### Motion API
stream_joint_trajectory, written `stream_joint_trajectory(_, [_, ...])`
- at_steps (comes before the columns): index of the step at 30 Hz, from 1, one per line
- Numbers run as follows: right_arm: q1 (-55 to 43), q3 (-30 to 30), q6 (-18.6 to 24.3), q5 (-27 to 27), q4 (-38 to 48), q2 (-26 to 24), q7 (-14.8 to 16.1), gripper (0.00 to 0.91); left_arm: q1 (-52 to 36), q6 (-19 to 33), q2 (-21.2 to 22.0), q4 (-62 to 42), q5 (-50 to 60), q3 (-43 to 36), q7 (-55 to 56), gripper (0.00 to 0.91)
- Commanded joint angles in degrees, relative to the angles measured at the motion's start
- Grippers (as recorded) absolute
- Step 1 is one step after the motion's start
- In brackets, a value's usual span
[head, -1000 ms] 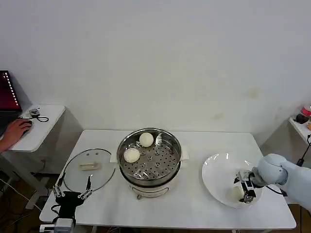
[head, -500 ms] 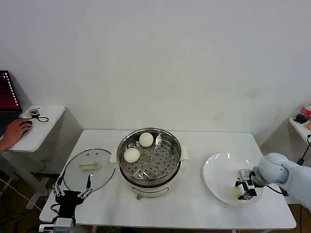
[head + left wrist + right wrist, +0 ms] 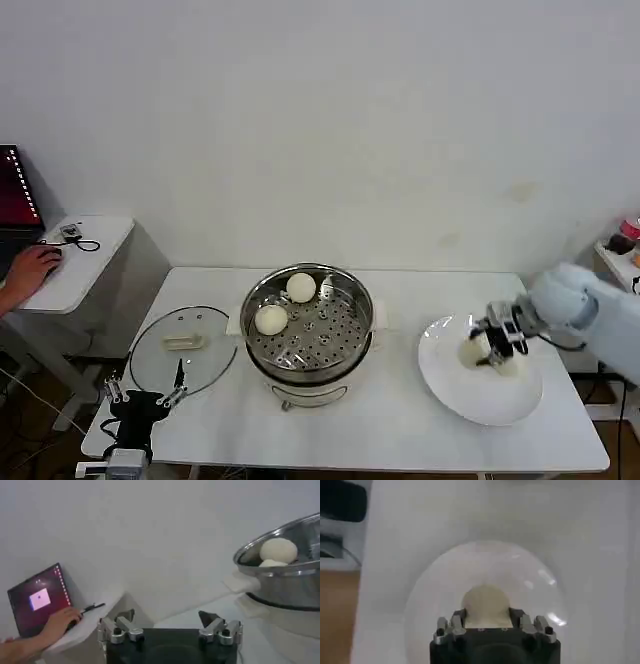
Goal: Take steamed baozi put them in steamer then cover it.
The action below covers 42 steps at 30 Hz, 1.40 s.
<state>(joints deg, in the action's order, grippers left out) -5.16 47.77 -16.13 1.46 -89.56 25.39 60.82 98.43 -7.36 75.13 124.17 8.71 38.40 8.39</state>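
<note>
While two baozi [image 3: 285, 303] sit in the steamer [image 3: 350, 330], a third [image 3: 474, 353] hangs above the plate [image 3: 480, 395]

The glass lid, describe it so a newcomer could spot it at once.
On the white table, look to the robot's left of the steel steamer. The glass lid lies flat there near the open left gripper; unlike the white plate, it is see-through with a handle.

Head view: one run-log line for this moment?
right gripper: shut on bun, over plate | steamer: two buns | left gripper: idle, open
</note>
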Motion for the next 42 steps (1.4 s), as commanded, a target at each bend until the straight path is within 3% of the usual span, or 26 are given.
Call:
stream_joint_trajectory(1, [-22.9,7.4,1.0,5.7,4.3,8.6,1.4,0.595,0.0,0.0,0.0,-0.1,-0.1,0.5,0.0,0.907])
stream_joint_trajectory(11, [-33.1,14.3,0.1,9.1,6.3,25.2,1.7,0.595,-0.9,-0.5,0.1,0.1,-0.1,0.7,0.0,0.907])
stream_joint_trajectory(19, [-29.9,15.6,0.7,9.4,9.0,39.3,2.2,0.595,-0.7,-0.6,0.1,0.7,-0.2,1.7,0.0,0.907])
stream_joint_trajectory(24, [-25.8,16.4,1.4,8.8,9.7,44.9,2.7,0.595,0.0,-0.5,0.6,1.0,-0.1,2.2,0.0,0.907])
stream_joint_trajectory(30, [-21.6,19.1,2.9,6.4,9.3,47.5,4.1,0.605,0.2,-0.6,1.0,1.8,0.0,2.5,0.0,0.907])
stream_joint_trajectory(35, [-19.6,21.0,5.4,3.4,9.4,47.6,7.2,0.605,0.4,-0.5,1.2,1.8,0.0,2.7,0.0,0.907])
stream_joint_trajectory(42, [-19.1,22.0,7.9,2.1,10.2,47.7,8.1,0.605,0.2,-0.3,1.5,1.2,0.0,2.7,0.1,0.907])
